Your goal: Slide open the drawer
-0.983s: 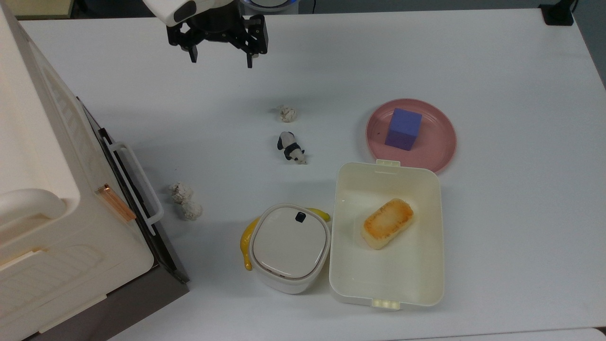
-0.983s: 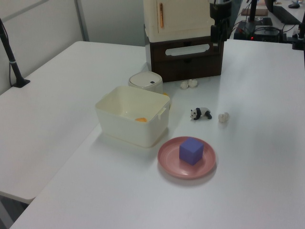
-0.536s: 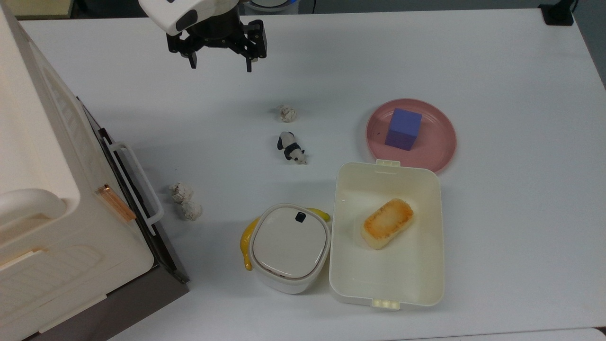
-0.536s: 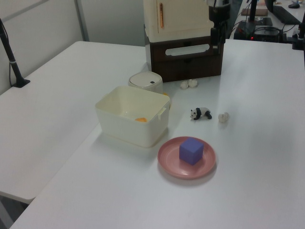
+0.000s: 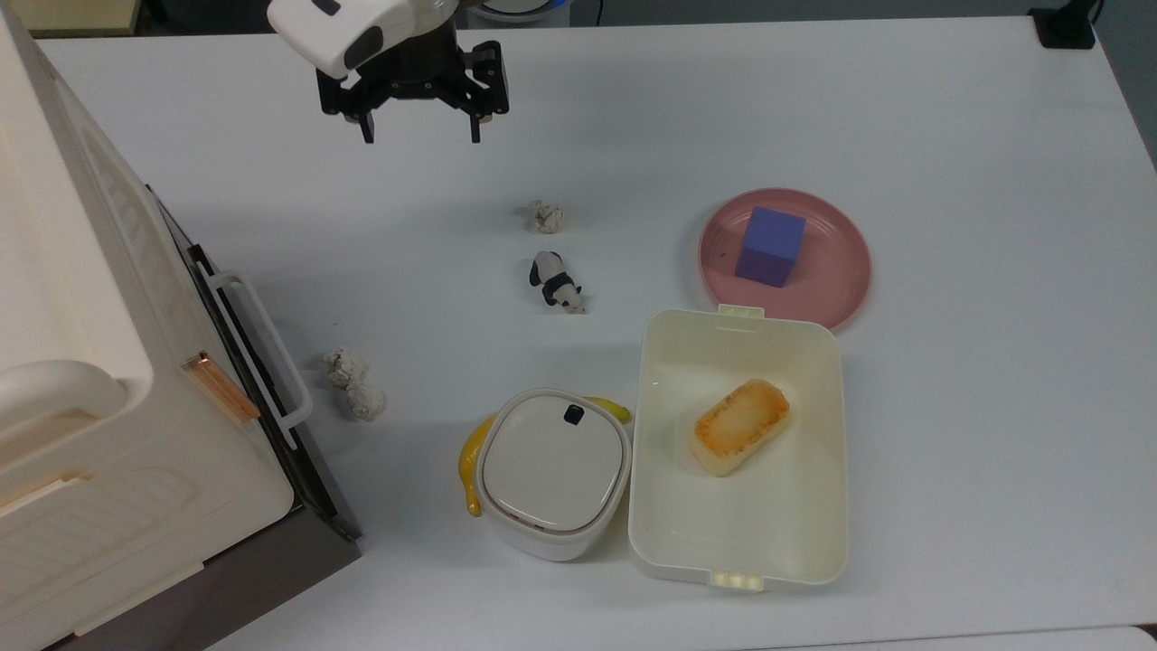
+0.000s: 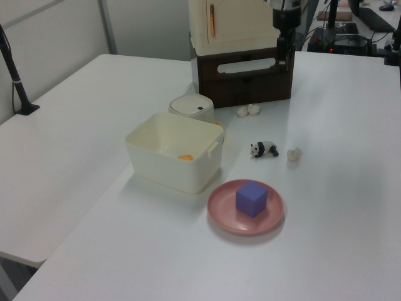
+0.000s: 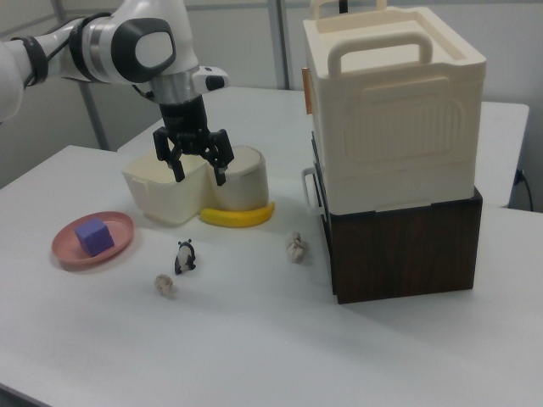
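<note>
The drawer (image 6: 216, 69) is a dark brown front panel in the wooden cabinet under a big cream box, at the top view's left edge. It sits pushed in, flush with the cabinet. Its white loop handle (image 5: 260, 354) sticks out toward the table, and the handle (image 6: 249, 65) also faces the left view. My gripper (image 5: 420, 136) hangs over the table at the top view's upper left, far from the handle. Its black fingers are spread open with nothing between them. In the right view the gripper (image 7: 199, 175) points downward, in front of the cream containers.
Two crumpled paper balls (image 5: 354, 384) lie just in front of the handle. Another ball (image 5: 547, 215) and a toy panda (image 5: 554, 282) lie mid-table. A lidded white pot (image 5: 553, 470), a banana (image 5: 470, 463), a cream lunch box (image 5: 737, 318) and a pink plate (image 5: 836, 280) holding a purple cube (image 5: 770, 246) stand beyond.
The gripper has shifted slightly downward in the top view and levelled a little, staying open. The drawer and the table's objects have not moved.
</note>
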Controlling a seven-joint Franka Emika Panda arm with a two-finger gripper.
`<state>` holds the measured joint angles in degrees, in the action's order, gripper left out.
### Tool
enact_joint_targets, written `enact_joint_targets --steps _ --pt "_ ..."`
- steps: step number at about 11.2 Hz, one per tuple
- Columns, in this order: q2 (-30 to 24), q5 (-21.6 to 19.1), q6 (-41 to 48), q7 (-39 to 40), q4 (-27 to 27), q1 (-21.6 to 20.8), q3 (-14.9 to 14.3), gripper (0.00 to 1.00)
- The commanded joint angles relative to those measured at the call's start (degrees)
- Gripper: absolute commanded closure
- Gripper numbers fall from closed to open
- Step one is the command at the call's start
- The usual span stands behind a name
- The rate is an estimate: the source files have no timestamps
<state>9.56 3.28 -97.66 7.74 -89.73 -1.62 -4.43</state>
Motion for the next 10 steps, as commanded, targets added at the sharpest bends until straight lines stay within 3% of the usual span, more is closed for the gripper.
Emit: enact_joint_targets --steps 1,2,4,6,8,10 --pt "0.1 0.4 -6.1 11.3 -1.4 0.0 -2.1 0.00" --pt "0.8 0.6 -9.7 13.4 -1.5 0.0 -2.3 0.00" --pt "2.8 6.3 -16.4 13.9 -1.9 0.0 -2.3 0.00" --pt "5.6 7.5 -22.5 13.5 -2.5 0.0 -3.6 0.00" --pt "9.2 9.6 -27.6 10.0 -1.9 -0.1 -3.7 0.03" --pt "11.4 14.7 -34.7 4.4 -1.9 0.4 -4.3 0.04"
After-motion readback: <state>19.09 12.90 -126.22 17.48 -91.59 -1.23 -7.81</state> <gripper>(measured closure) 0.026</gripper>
